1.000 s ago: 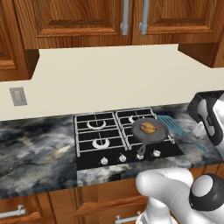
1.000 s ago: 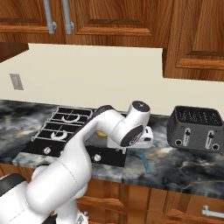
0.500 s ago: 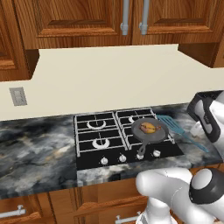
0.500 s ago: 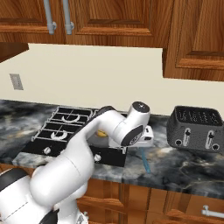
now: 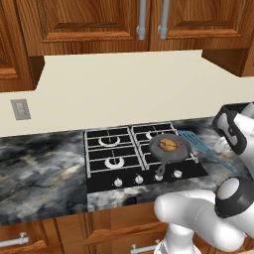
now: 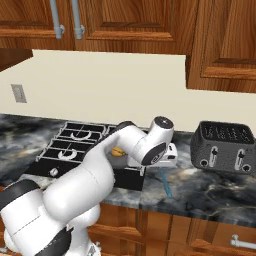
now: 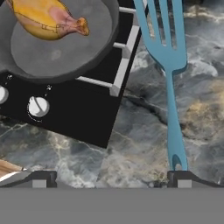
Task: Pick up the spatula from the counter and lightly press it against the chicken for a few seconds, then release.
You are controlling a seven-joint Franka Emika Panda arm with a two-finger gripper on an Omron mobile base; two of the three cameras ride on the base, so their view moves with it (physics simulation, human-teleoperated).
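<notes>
Over the marble counter (image 7: pixel 140 135), the gripper (image 7: pixel 113 178) is hovering, fingers spread wide, pointing down. The spatula (image 7: pixel 174 109) is lying flat beside the stove (image 7: pixel 83 118), near the chicken (image 7: pixel 46 17) in its pan (image 7: pixel 65 54), under wooden cabinets (image 5: pixel 89 25).

Evenly lit render, soft shadows, sharp, no glare
</notes>
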